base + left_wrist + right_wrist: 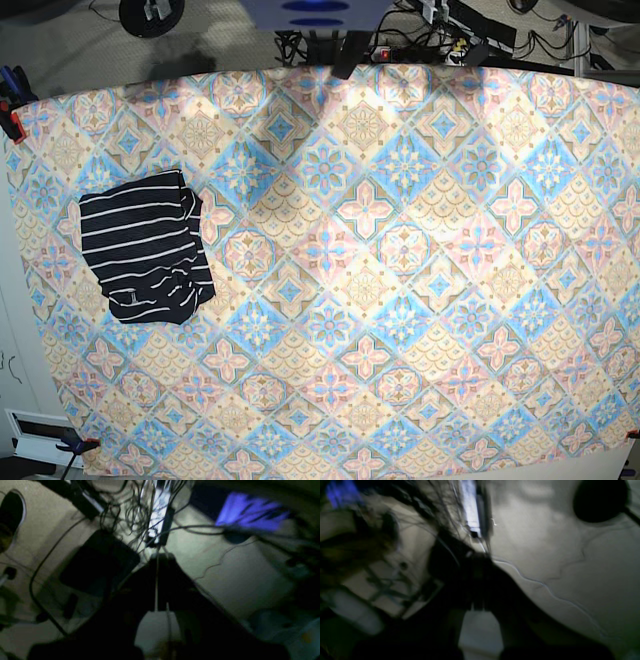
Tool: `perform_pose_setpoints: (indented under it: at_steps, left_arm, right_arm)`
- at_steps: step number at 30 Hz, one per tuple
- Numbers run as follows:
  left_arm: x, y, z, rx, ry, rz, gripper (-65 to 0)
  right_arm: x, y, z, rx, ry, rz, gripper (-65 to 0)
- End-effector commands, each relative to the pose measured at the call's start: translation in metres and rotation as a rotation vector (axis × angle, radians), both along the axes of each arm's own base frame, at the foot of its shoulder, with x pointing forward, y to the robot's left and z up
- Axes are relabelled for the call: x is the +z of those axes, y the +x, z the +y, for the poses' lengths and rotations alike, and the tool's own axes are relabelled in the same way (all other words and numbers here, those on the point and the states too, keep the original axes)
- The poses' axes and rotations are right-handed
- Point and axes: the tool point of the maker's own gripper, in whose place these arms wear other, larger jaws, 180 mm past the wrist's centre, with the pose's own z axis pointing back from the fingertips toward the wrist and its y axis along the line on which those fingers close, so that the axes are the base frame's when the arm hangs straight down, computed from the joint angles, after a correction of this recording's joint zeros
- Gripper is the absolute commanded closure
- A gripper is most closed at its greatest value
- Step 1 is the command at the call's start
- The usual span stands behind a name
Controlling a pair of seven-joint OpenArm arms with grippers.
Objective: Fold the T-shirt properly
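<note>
- No words, numbers or signs can be read in any view.
- The T-shirt (144, 248) shows only white stripes, no letters.

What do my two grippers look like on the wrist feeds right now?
Both feeds are dim and blurred. The left gripper shows as a dark, near-black tapering shape with a thin pale seam down its middle. The right gripper is likewise a black tapering silhouette. No markings or cables on either can be made out.

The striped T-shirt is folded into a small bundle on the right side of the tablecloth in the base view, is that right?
Not quite. The base view shows the folded T-shirt lying on the left side of the floral tablecloth, not the right. It is indeed folded into a small bundle.
</note>
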Motion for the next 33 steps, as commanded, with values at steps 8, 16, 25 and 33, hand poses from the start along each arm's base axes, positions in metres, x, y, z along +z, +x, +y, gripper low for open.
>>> perform_pose_setpoints:
  at_steps: [8, 16, 25, 33]
  left_arm:
    - [-0.034, -0.027, 0.003, -0.077, 0.057, 0.005, 0.0]
    - [-0.043, 0.009, -0.015, -0.135, 0.032, -0.049, 0.0]
    - [-0.051, 0.031, -0.037, -0.235, 0.064, -0.058, 0.0]
    - [-0.053, 0.060, -0.038, -0.238, 0.067, -0.103, 0.0]
  right_arm:
    - [-0.013, 0.009, 0.014, -0.068, 0.044, -0.018, 0.0]
    - [-0.019, 0.039, 0.035, -0.113, 0.080, -0.077, -0.2]
    - [-0.031, 0.072, 0.066, -0.144, 0.054, -0.112, -0.2]
    - [-0.034, 0.096, 0.089, -0.187, 0.025, -0.172, -0.2]
